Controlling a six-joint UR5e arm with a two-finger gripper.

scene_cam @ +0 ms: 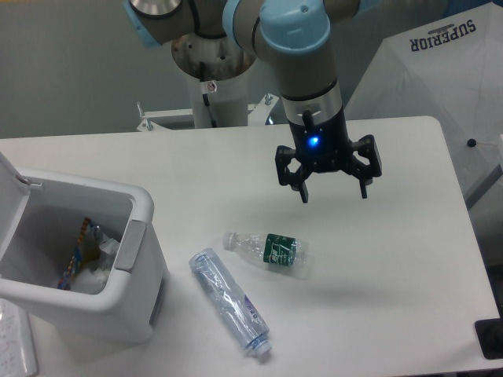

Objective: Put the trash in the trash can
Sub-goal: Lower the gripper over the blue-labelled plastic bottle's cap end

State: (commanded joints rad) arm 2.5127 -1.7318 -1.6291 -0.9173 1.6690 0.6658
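While the arm hangs above the table, the fixed camera records the following.

Gripper [333,193]: spread wide, fingers pointing down, nothing between them; a blue light glows on its body; it hangs in the air over the white table [393,259], above and to the right of the bottles.

Shorter bottle [269,251]: clear plastic, dark green label, white cap at its left end; lies on its side on the table, below and left of the gripper, apart from it.

Longer bottle [229,301]: clear plastic, bluish-purple label; lies on its side at a slant, one end near the trash can, the other toward the table's near edge; just beside the shorter bottle, contact between them not certain.

Trash can [135,259]: boxy, white, rounded corners, grey panel on the side facing the bottles; stands at the left of the table with its lid [9,206] swung open; some wrappers and crumpled scraps [86,255] lie inside.

Both bottles: outside the trash can.

Background: a white cover printed SUPERIOR [444,35] at upper right.
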